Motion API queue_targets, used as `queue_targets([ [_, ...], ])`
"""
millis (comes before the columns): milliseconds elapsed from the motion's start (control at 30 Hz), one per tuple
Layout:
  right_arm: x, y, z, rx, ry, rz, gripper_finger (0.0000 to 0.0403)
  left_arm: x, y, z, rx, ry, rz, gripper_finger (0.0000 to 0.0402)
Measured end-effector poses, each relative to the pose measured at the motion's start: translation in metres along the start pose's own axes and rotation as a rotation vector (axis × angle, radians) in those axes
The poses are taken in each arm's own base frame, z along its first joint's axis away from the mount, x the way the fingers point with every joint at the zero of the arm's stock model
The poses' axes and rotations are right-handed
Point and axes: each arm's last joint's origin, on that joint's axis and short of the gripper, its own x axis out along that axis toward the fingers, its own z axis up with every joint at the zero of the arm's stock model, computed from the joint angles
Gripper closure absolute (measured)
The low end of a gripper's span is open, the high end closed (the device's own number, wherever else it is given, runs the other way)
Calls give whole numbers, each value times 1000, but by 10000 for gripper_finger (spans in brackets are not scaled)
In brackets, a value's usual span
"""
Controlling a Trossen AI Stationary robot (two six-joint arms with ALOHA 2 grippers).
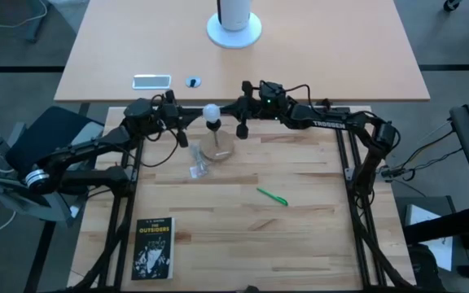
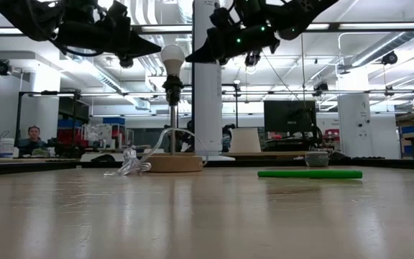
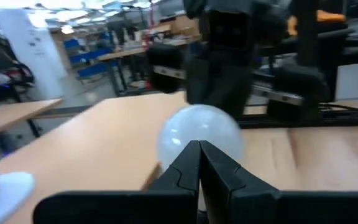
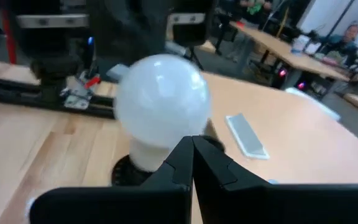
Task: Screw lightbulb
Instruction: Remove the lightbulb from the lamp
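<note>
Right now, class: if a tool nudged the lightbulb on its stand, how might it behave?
The lightbulb sits high on a thin stem above a small wooden base, so it may tip. Its smooth round globe looks slippery and probably fragile.

The wooden table [image 1: 300,236] carries a round wooden lamp base [image 1: 217,150] near its far edge. Just beside this base lies a clear plastic wrapper [image 1: 198,168]. A green pen [image 1: 272,196] lies near the middle. A dark book [image 1: 153,248] lies flat at the near left corner.
</note>
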Motion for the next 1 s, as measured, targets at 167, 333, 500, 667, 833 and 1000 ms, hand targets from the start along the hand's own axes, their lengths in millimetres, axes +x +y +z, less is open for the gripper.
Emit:
queue_targets([
  [167,-14,-1,13,-8,11,-7,403,0,4,-1,33,30,135,401],
  [333,-21,3,20,-42,10,9,403,4,5,-6,62,63,158,401],
  [500,-18,6,17,-49,1,64,403,9,5,-11,56,70,120,401],
  [667,-12,8,9,-47,1,108,403,10,4,-11,53,50,87,401],
  [833,-8,8,6,-48,-1,110,403,10,3,-10,50,48,84,401],
  [1000,-5,7,3,-44,-6,108,403,11,3,-10,49,44,67,401],
])
